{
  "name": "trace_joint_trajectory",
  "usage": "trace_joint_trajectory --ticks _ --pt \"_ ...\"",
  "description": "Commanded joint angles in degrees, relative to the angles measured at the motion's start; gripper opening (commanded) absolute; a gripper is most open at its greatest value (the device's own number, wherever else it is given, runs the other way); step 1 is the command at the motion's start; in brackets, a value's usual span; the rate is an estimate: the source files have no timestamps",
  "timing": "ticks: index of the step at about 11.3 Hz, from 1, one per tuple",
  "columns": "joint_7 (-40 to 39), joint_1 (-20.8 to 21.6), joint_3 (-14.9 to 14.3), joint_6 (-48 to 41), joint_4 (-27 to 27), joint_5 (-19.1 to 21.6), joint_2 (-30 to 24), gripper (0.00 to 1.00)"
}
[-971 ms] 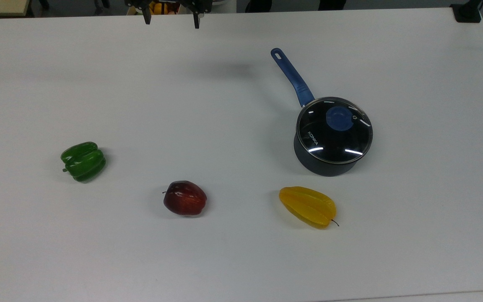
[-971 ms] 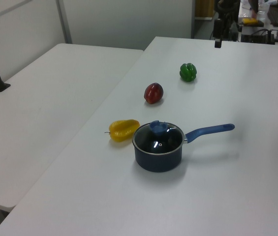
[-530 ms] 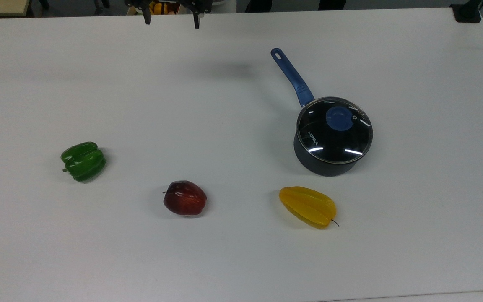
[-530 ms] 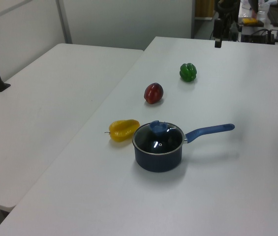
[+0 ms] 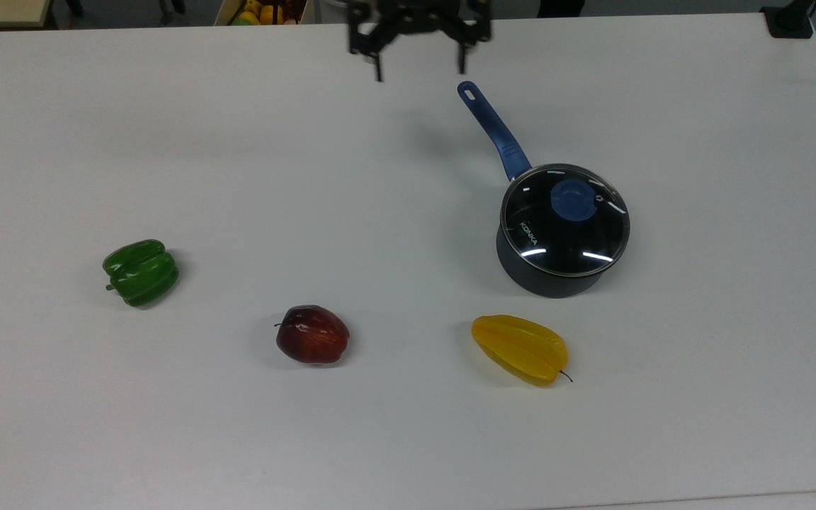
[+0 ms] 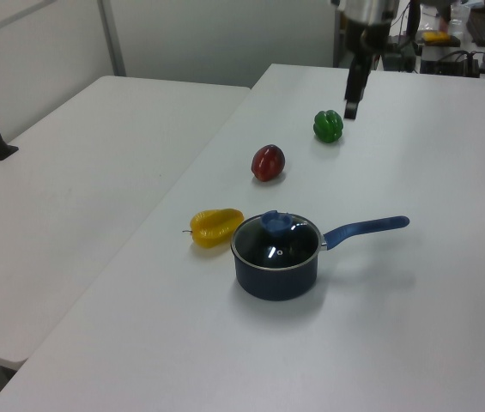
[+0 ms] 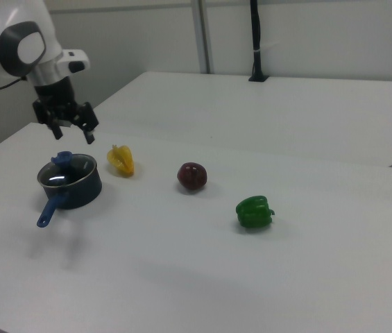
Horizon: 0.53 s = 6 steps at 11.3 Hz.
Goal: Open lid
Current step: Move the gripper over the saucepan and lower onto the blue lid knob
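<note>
Top view's near edge of the white table (image 5: pixel 408 439) is bare, and next come three pieces of fruit in a loose row: a yellow ribbed starfruit (image 5: pixel 520 349), a dark red apple (image 5: pixel 312 334) and, toward the top view's left, a glossy green bell pepper (image 5: pixel 141 273). Just beyond the starfruit stands the dark saucepan (image 5: pixel 553 273) with its long blue handle (image 5: pixel 493 130) pointing away. The round clear glass lid (image 5: pixel 564 219) with metal rim and blue centre knob sits flat on the pan, closing it, "KONKA" printed near its left side. Farthest off, my black two-finger gripper (image 5: pixel 418 69) hangs above the table beside the tip of the handle, apart from the lid; its fingers are spread wide and hold nothing. From the right view my gripper (image 7: pixel 72 133) appears above the pan.
</note>
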Motion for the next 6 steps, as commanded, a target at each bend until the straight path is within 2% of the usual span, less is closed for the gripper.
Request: trace_joint_trajectory --ticks 1,3,6 --pt "7.53 5.78 1.67 7.84 -0.56 -0.04 4.81 1.00" --pt "13.41 9.13 1.58 13.99 -0.21 -1.62 8.50 1.00" --pt "20.27 13.18 1.58 21.82 0.06 -9.51 13.69 1.00"
